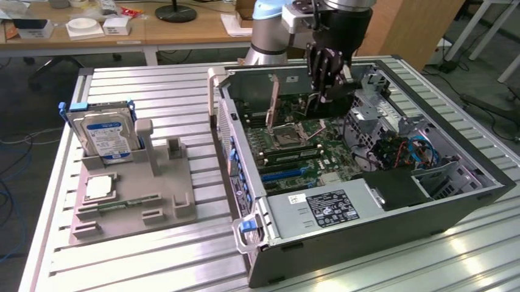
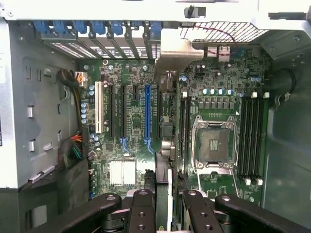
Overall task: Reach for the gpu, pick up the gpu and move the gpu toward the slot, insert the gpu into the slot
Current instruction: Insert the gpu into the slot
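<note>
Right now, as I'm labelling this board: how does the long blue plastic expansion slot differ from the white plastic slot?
Colour: the long blue plastic slot is blue, the white plastic slot white. Place: the blue slot lies nearer the square silver processor socket; the white slot sits at the far end of the slot row from it. Both are empty, parallel, on the green motherboard.

Arm (image 1: 272, 24) reaching down from above, wrist vertical, claw (image 1: 327, 92) pointing straight down, fingers (image 2: 143, 213) partly closed
</note>
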`<state>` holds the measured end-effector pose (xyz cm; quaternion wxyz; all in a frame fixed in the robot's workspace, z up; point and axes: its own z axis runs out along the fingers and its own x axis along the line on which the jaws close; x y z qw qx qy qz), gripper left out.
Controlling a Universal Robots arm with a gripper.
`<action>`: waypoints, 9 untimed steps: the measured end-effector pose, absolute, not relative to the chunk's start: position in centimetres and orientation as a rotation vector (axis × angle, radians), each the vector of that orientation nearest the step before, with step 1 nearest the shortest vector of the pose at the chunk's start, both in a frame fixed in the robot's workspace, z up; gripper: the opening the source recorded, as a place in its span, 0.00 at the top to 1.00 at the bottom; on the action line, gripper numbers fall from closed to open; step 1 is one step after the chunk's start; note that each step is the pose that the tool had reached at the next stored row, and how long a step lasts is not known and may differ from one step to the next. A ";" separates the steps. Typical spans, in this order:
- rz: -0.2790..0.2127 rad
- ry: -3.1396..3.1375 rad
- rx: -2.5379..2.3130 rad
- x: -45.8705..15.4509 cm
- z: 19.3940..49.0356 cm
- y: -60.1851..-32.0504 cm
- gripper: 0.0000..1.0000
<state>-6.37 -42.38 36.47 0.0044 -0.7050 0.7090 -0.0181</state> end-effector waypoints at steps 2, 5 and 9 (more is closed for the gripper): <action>-0.057 2.221 -2.209 -6.4 36.2 -42.4 0.74; -0.057 2.221 -2.209 -6.5 35.7 -42.4 0.74; -0.057 2.221 -2.209 -6.5 35.1 -42.4 0.74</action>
